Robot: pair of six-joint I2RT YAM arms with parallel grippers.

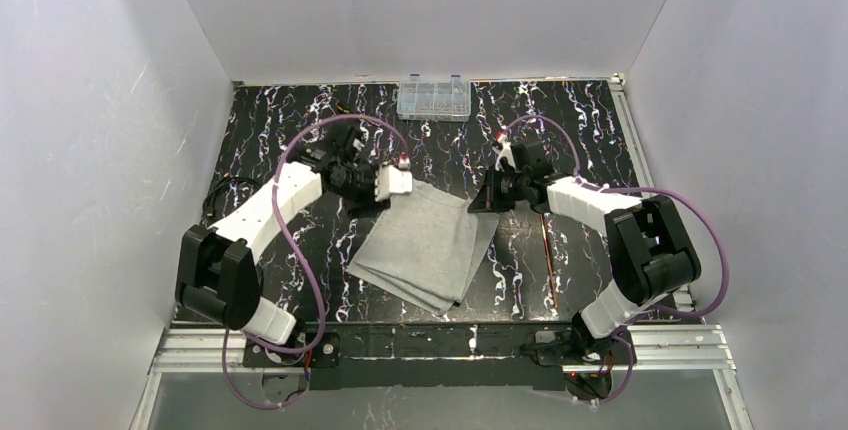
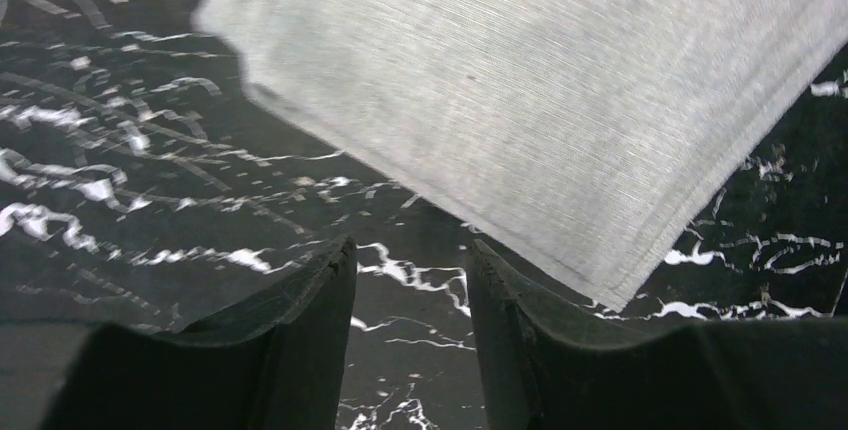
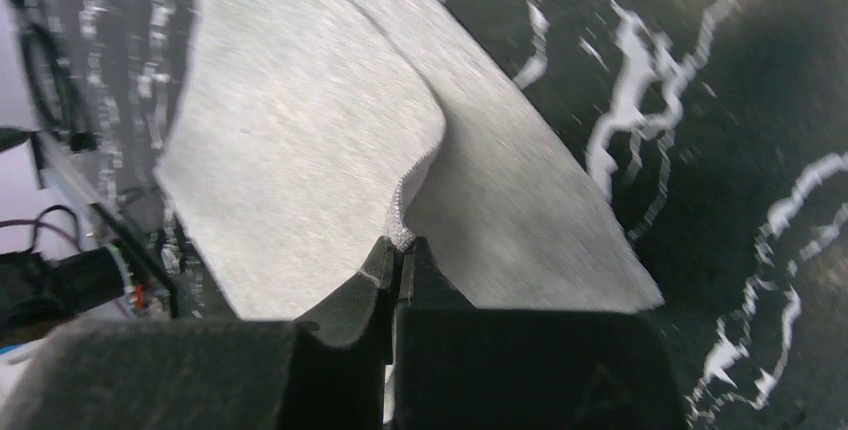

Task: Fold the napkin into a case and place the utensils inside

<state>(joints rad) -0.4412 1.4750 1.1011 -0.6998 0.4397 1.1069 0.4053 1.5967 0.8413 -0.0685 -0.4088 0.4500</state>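
Observation:
The light-grey napkin lies folded in layers at the middle of the black marbled table. My right gripper is shut on the napkin's hemmed top layer and pinches it up into a ridge; in the top view that gripper is at the cloth's far right corner. My left gripper is open with only bare table between its fingers, just short of the napkin's edge; from above that gripper is by the cloth's far left corner. The thin copper utensils lie right of the napkin.
A clear plastic compartment box stands at the table's far edge by the back wall. White walls enclose the table on three sides. Purple cables loop over both arms.

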